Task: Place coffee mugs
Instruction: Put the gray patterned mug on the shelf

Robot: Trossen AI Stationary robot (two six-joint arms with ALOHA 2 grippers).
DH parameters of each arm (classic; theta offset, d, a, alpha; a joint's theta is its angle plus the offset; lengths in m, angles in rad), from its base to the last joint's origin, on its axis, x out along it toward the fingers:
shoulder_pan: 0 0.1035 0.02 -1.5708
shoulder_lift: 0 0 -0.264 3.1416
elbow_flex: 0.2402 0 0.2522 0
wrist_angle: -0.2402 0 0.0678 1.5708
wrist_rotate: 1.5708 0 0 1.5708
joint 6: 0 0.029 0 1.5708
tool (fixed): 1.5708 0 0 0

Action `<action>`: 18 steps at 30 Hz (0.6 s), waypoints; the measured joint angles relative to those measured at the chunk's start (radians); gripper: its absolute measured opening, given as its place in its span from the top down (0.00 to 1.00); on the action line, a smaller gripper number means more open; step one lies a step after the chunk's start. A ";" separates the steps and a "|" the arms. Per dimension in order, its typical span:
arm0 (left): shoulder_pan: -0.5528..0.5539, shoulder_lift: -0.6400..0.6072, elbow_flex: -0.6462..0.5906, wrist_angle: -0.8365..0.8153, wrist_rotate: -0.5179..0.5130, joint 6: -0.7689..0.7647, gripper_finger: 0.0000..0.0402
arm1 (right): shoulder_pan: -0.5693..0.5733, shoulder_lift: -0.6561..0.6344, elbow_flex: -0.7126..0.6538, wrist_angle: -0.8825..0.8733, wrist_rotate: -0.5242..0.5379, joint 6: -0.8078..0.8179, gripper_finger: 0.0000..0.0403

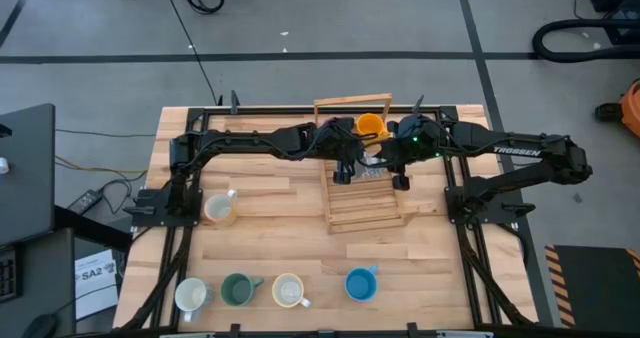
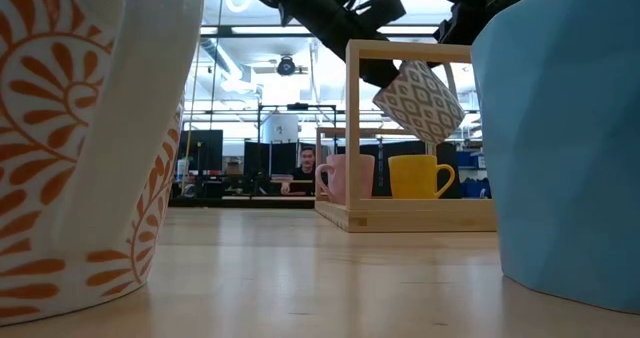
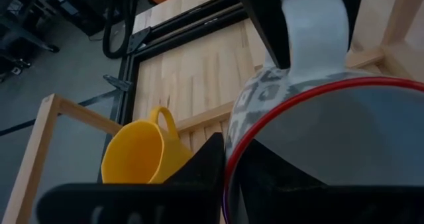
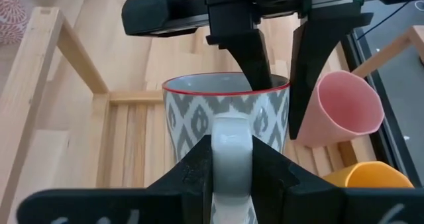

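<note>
At the centre top of the high view, both arms reach inward over the rack (image 1: 362,206). The left gripper (image 4: 275,58) pinches the rim of the patterned mug (image 4: 228,121); the right gripper (image 4: 232,161) closes on its handle. It hangs tilted above the rack. Glazed ceramic is stiff, slippery, breakable; the handle seems safest.

pink mug (image 4: 341,111), orange mug (image 3: 139,154) crowd rack (image 1: 345,210)

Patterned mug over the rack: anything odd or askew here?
Yes. The grey-patterned mug hangs tilted above the wooden rack, held by both arms at once: the left gripper pinches its rim, the right gripper clamps its handle. Nothing looks spilled or damaged.
</note>
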 joint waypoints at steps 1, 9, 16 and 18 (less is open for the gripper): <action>0.000 0.000 0.000 0.000 0.000 0.000 0.89 | 0.000 0.000 0.000 0.001 0.004 0.006 0.81; 0.000 0.000 0.000 0.006 -0.004 0.000 0.88 | 0.000 0.000 0.000 0.000 0.007 0.011 0.81; -0.001 0.000 0.001 0.026 -0.007 0.000 0.81 | -0.023 -0.001 0.000 -0.013 0.009 0.005 0.81; -0.001 0.000 0.002 0.027 -0.007 0.000 0.79 | -0.040 -0.001 0.000 -0.010 -0.005 0.003 0.81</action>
